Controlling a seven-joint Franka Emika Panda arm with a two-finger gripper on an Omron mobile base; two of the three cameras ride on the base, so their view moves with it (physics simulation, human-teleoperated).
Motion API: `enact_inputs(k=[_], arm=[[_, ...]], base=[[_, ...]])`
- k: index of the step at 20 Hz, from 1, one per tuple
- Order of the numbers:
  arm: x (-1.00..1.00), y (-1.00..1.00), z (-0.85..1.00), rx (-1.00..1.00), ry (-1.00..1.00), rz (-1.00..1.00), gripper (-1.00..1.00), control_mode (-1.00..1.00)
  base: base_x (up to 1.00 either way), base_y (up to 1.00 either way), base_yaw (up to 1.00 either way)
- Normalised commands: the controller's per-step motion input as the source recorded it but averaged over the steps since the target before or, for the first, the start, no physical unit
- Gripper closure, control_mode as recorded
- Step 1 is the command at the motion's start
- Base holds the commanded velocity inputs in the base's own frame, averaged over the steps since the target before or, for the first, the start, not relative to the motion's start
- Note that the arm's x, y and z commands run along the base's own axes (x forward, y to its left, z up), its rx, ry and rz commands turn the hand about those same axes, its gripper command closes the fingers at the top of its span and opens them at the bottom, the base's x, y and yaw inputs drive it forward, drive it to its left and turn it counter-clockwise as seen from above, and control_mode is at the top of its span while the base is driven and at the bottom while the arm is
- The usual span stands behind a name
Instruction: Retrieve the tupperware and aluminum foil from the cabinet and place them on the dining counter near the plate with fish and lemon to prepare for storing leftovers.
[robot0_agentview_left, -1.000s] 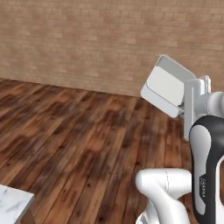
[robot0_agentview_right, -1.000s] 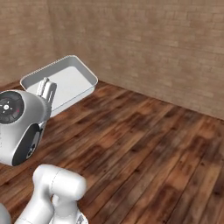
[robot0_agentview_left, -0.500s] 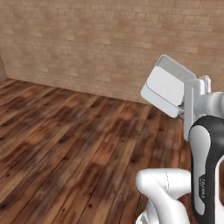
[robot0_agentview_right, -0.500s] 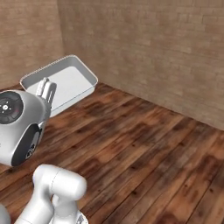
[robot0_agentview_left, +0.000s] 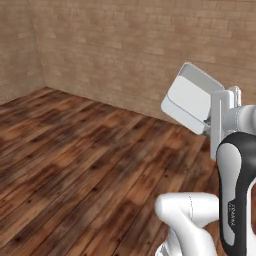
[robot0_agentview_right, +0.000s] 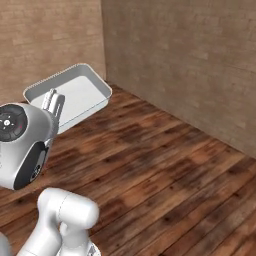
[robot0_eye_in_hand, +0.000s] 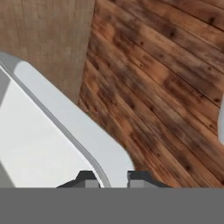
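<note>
A pale grey rectangular tupperware (robot0_agentview_left: 191, 99) hangs in the air above the wooden floor, tilted, with my gripper (robot0_agentview_left: 221, 100) shut on its rim. The right base view has the tupperware (robot0_agentview_right: 76, 94) open side up, above and behind my hand, with the gripper (robot0_agentview_right: 53, 101) clamped on its near edge. In the hand view the tupperware (robot0_eye_in_hand: 48, 140) covers the lower left, and its rim passes between my fingertips (robot0_eye_in_hand: 87, 178), which close on it at the gripper (robot0_eye_in_hand: 113, 178).
Brown wooden floor (robot0_agentview_left: 75, 165) spreads out below the arm. Brick walls (robot0_agentview_left: 125, 45) stand behind it and meet in a room corner (robot0_agentview_right: 102, 40). My own white arm (robot0_agentview_left: 235, 200) rises in the foreground.
The whole picture has shifted, so the base has turned: a white counter corner left the left base view and a room corner came in. The tupperware stays held as before.
</note>
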Motion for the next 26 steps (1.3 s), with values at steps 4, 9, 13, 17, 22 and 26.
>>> enact_inputs(k=[4,9,13,17,22,26], arm=[[0.0,0.0,0.0,0.0,0.0,0.0,1.0,1.0],[0.0,0.0,0.0,0.0,0.0,0.0,1.0,1.0],[0.0,0.0,0.0,0.0,0.0,0.0,1.0,1.0],[0.0,0.0,0.0,0.0,0.0,0.0,1.0,1.0],[0.0,0.0,0.0,0.0,0.0,0.0,1.0,1.0],[0.0,0.0,0.0,0.0,0.0,0.0,1.0,1.0]], base=[[0.83,0.0,0.34],[0.79,-0.01,0.38],[0.78,-0.01,0.48],[0.82,-0.04,0.51],[0.78,-0.07,0.5],[0.74,-0.06,0.48]])
